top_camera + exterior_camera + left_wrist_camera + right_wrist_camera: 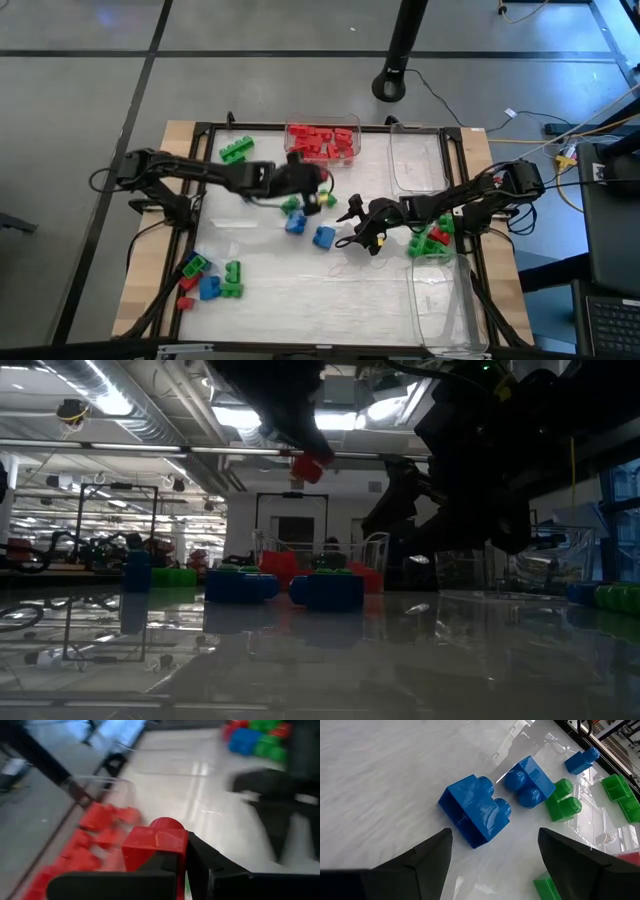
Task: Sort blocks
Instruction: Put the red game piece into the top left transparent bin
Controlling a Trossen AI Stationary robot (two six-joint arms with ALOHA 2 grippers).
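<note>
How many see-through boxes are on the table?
3. The first box, at the top edge in the overhead view, holds red blocks. The second box sits just right of it. The third box is at the bottom right. None seems hidden.

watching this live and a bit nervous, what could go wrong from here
The left gripper pinches only the edge of a red brick high above the table, so the brick could slip and fall short of the bin of red bricks.

The right gripper hangs open over a blue brick with a second blue brick close beside it; closing off-centre could nudge either one away.

The two arms work close together mid-table and could bump.
</note>
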